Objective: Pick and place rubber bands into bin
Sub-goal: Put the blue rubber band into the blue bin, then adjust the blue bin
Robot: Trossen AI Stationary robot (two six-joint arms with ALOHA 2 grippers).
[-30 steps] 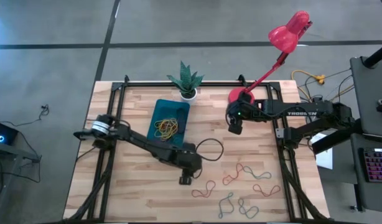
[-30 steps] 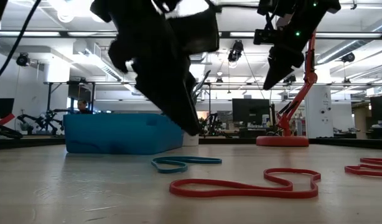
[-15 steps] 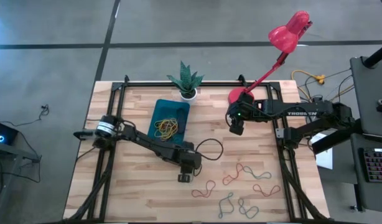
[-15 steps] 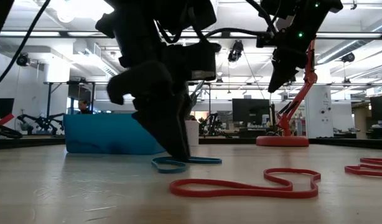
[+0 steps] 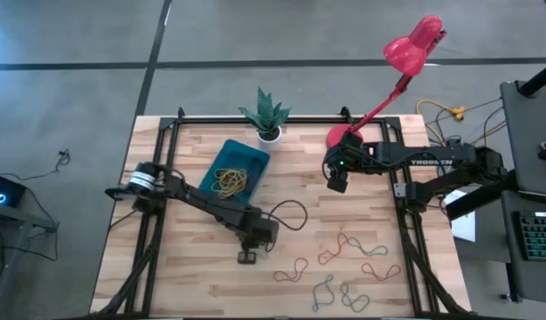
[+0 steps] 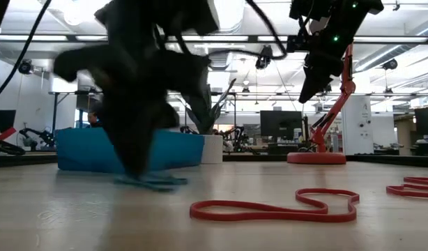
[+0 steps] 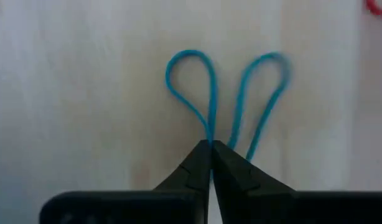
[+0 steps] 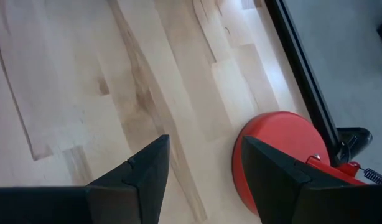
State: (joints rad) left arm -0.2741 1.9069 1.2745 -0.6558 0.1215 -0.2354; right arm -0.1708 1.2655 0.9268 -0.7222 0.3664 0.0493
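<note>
From above, your left gripper [image 5: 246, 257] sits low on the bench [image 5: 193, 284], at 6 o'clock from the bin [image 5: 237, 169] holding rubber bands [image 5: 228, 181]. Left wrist: fingers [image 7: 194, 171] pinch a blue rubber band [image 7: 203, 102]. Right gripper [image 8: 200, 171] hovers spread by the red lamp base [image 8: 281, 146].

Shallow teal plastic bin [image 5: 234, 174] sits far-left on the wooden table [image 5: 362, 204], with a tangle of thin rubber bands [image 5: 229, 180] in it. White pot with green plant [image 5: 268, 117] is just behind the bin. Red lamp base [image 5: 341, 137] is far-right. Loose thin rubber band loops [image 5: 344, 267] lie near-right on the table.
</note>
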